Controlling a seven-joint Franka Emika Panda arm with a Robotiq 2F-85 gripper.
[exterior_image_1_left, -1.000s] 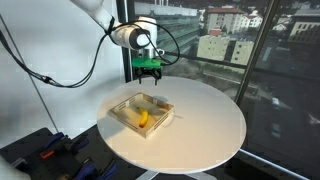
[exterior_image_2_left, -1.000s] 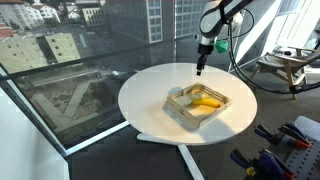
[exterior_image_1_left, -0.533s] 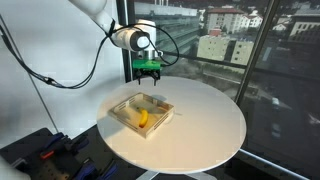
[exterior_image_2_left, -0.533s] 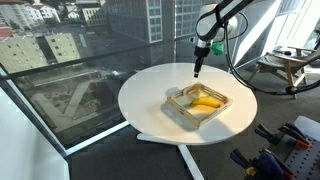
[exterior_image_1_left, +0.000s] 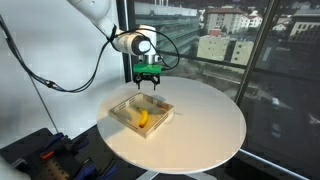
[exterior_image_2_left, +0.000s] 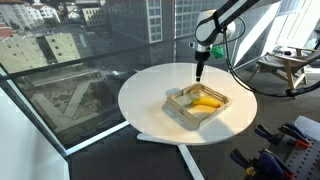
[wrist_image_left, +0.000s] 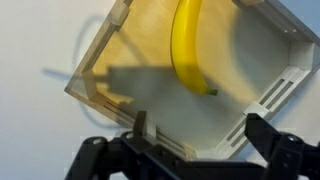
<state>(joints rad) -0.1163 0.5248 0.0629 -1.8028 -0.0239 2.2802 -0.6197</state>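
Observation:
A yellow banana (wrist_image_left: 188, 47) lies inside a shallow wooden tray (wrist_image_left: 100, 70) on the round white table. In both exterior views the tray (exterior_image_1_left: 124, 117) (exterior_image_2_left: 178, 108) holds the banana (exterior_image_1_left: 143, 118) (exterior_image_2_left: 206, 102). My gripper (exterior_image_1_left: 148, 80) (exterior_image_2_left: 200, 72) hangs above the tray's far edge, fingers pointing down. In the wrist view the gripper (wrist_image_left: 195, 128) is open and empty, its two fingers spread over a corner of the tray.
The round white table (exterior_image_1_left: 205, 125) (exterior_image_2_left: 145, 95) stands beside large windows with city buildings outside. Tools sit on a bench beside the table. A black cable loops from the arm (exterior_image_1_left: 60, 80).
The gripper has moved down a little and closer over the tray. The banana and tray have not moved.

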